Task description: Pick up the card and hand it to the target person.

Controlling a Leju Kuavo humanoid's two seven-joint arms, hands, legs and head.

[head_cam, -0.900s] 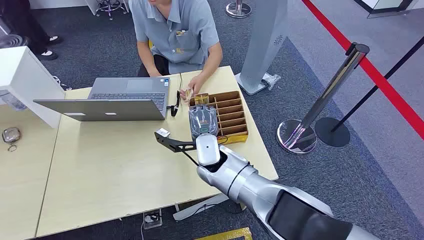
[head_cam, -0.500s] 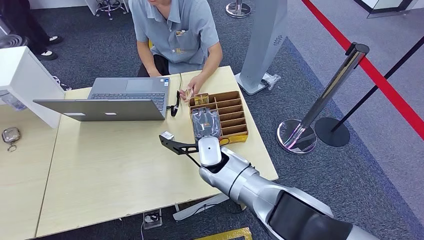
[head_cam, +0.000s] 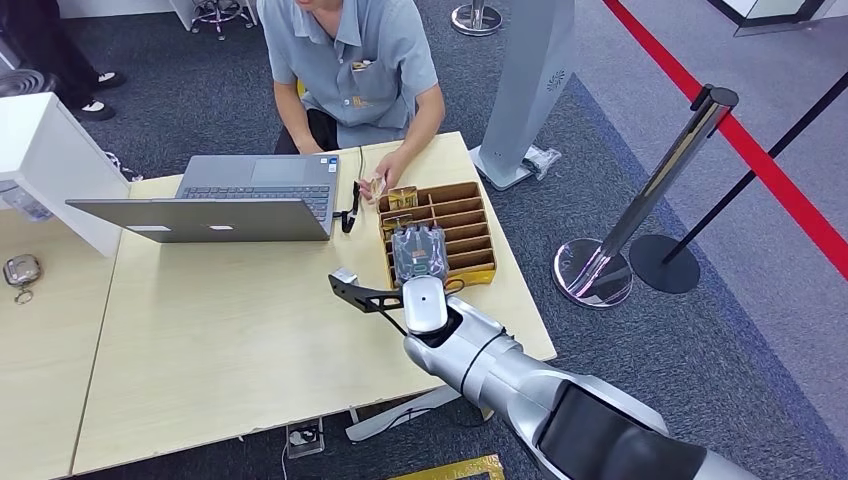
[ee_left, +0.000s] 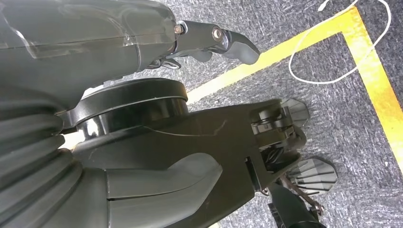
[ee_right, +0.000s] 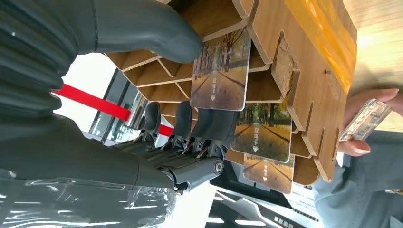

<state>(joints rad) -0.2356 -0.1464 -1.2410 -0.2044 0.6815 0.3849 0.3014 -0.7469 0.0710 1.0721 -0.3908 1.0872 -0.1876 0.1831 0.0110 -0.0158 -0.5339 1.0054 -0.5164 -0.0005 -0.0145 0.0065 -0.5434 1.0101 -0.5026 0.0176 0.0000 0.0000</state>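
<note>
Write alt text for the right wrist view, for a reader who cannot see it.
The robot's right hand reaches into a wooden slotted card holder, its thumb against one upright card printed with a tree-lined road. Two more cards stand in neighbouring slots; beyond, a person's hand holds a small object.

The card [ee_right: 220,71] at the upper middle of the right wrist view carries a short line of small white print on its tree-lined road photo, reading 取电卡. The card [ee_right: 262,137] below it, at centre right, shows 3 white Chinese characters, 取电卡, above a small white arrow. The laptop [head_cam: 200,215] stickers in the head view stay unreadable.
</note>
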